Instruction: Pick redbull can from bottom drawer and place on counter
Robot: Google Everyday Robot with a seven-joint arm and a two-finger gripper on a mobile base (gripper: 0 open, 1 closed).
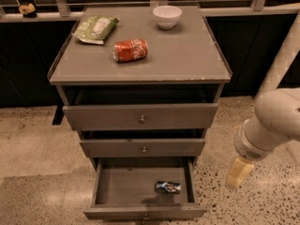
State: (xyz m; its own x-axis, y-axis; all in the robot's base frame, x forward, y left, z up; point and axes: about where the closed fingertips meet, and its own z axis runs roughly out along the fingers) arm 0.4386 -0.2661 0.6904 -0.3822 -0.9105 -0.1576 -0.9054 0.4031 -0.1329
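- Tool [239, 173] is seen low at the right of the cabinet, beyond the right side of the bottom drawer [143, 213], over the floor [33, 139] and well apart from the can. Whether it is released or clenched cannot be told.
- Redbull can [168, 187] is lying on its side inside the open bottom drawer, near the front right corner, with its long axis running left to right.
- Step in hand is judged to be the reach toward the can; it is not yet grasped.
- Tool should be carried over the drawer's right wall and lowered from above. The middle drawer [143, 148] stands slightly out, so entry near the front edge is advised.
- Can should be taken across its narrow body, not end to end. It is likely to roll if one side is nudged first.
- Surface [187, 50]: an orange-red can [131, 49] is lying left of centre, a green packet [96, 28] sits at the back left corner, and a white bowl [167, 16] at the back edge. The front right corner looks suited for the placement.
- Top drawer [140, 117] is also slightly pulled out.
- Room: speckled stone floor, dark panels and a rail behind the cabinet.
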